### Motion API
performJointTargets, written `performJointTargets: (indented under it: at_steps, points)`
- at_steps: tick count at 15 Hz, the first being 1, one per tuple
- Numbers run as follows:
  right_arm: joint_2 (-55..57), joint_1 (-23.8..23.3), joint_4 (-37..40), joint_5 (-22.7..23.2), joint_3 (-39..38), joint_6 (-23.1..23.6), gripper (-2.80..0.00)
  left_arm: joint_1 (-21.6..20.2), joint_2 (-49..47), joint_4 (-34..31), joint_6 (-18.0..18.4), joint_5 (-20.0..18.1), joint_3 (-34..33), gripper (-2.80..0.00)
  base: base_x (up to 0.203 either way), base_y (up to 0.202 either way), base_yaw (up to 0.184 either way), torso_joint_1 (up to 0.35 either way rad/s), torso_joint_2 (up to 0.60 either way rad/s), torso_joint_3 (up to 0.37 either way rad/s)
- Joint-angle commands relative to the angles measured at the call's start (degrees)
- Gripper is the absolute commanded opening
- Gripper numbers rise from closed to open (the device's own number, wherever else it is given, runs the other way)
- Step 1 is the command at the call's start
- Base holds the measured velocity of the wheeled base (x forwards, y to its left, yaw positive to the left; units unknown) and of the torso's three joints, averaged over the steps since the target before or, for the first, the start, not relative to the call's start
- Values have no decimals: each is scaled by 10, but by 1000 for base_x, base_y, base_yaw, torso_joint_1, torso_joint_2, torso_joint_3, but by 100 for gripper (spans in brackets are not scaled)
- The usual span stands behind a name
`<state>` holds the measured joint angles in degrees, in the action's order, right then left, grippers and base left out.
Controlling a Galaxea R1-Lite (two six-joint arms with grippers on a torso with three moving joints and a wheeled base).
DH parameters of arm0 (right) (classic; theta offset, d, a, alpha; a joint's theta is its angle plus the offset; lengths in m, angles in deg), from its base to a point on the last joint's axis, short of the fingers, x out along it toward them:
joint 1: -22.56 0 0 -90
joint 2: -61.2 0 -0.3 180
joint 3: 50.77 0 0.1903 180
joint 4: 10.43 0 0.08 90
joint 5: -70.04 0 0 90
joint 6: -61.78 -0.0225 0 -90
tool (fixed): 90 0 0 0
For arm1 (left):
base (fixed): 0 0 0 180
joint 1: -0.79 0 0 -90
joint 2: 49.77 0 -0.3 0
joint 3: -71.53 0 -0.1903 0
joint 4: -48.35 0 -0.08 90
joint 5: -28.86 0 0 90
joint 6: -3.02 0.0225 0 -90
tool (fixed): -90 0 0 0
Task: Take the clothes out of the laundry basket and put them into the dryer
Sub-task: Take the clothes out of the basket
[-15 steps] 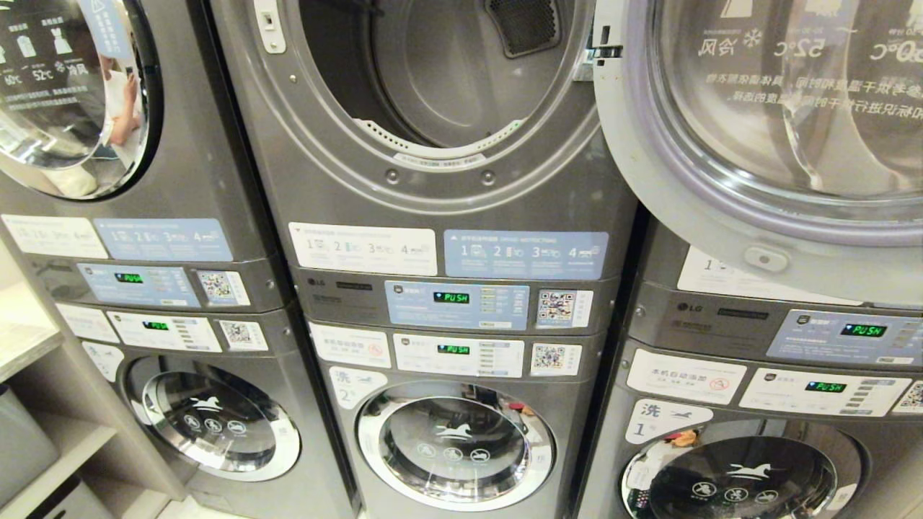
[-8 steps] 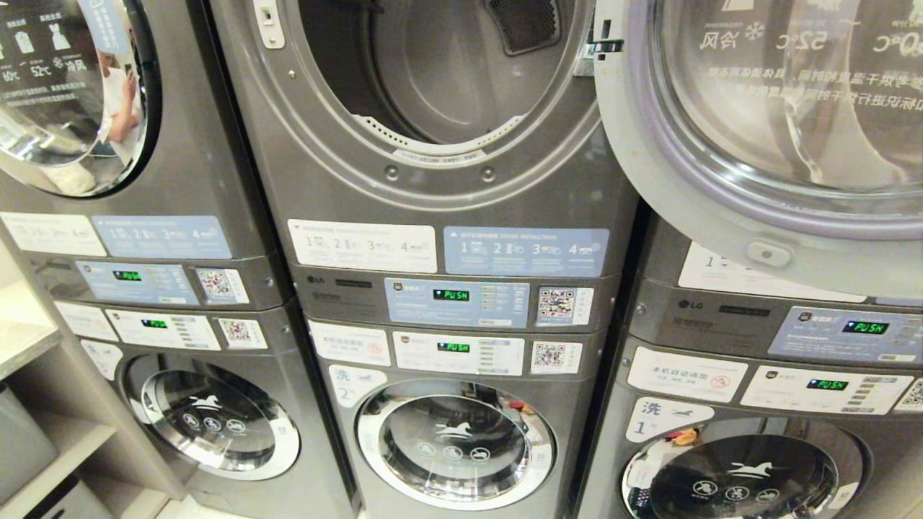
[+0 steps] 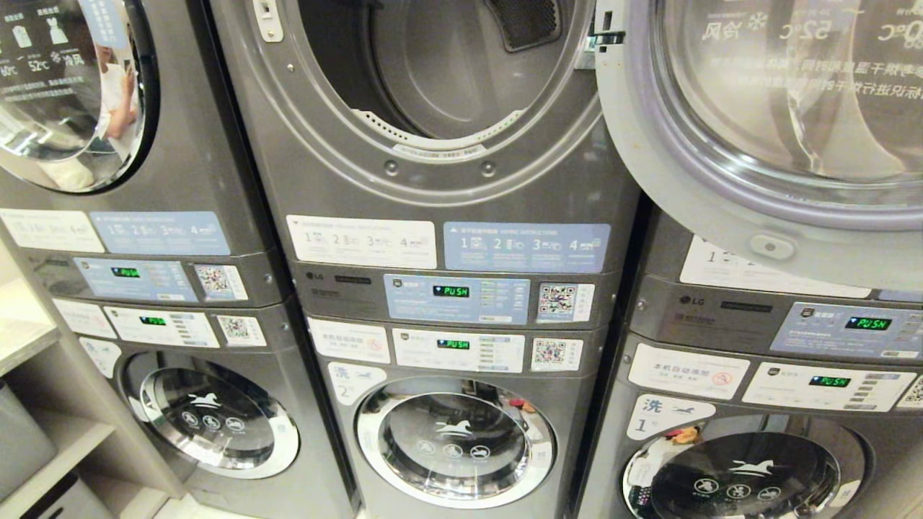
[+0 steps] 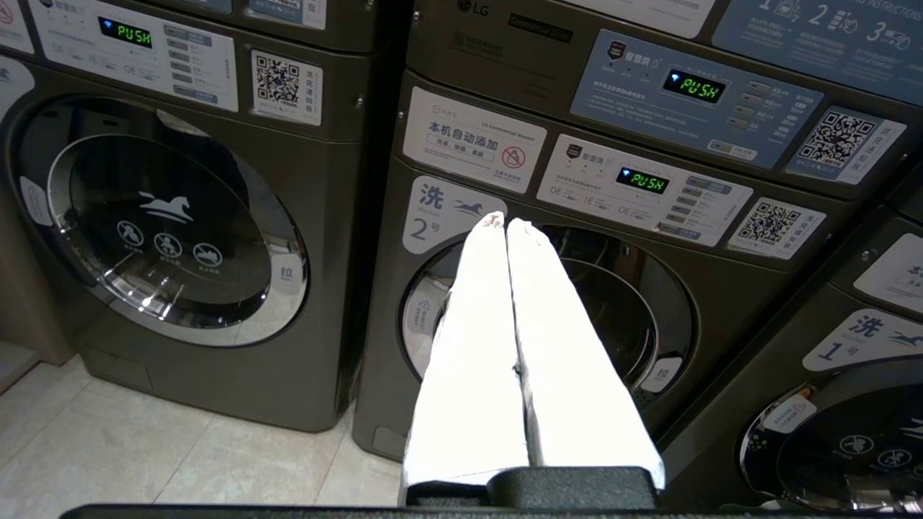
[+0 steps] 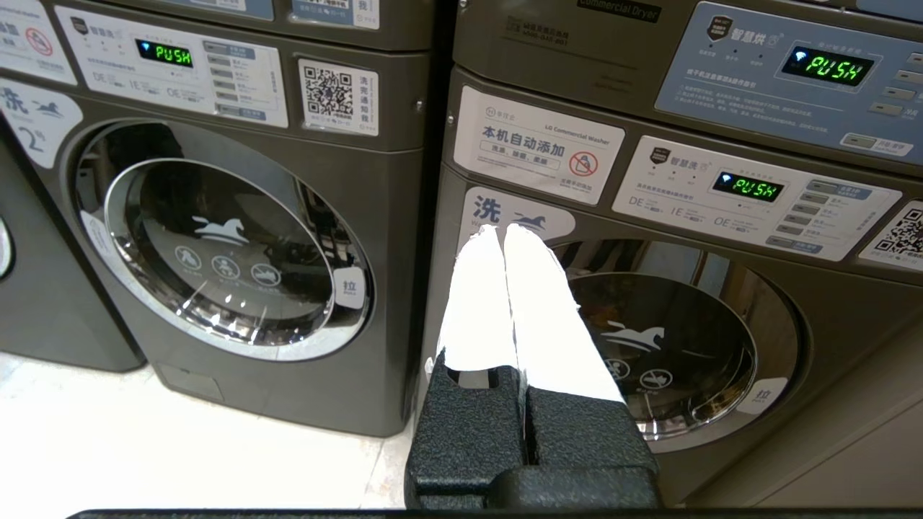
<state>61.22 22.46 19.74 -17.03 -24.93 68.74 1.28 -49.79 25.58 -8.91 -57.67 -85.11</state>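
The middle dryer (image 3: 433, 79) stands open with a bare drum; no basket or clothes show. The left end effector (image 4: 505, 223) and right end effector (image 5: 502, 231) are pressed together, empty, so loading seems not yet begun.

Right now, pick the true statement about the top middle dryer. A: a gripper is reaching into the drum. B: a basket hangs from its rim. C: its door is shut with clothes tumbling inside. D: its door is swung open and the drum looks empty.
D: the door stands swung open to the right, and the drum of the dryer shows bare metal, with no clothes or gripper in it.
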Motion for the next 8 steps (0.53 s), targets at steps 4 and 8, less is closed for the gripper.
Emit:
performJointTargets:
  at_steps: [4, 8]
  points:
    - [0, 0, 0, 1, 0, 1, -280, 0, 1, 0, 0, 0, -11, -280, 0, 0, 0, -52, 122, 64]
    - [0, 0, 0, 0, -1, -1, -280, 0, 0, 0, 2, 0, -11, -280, 0, 0, 0, -60, 136, 78]
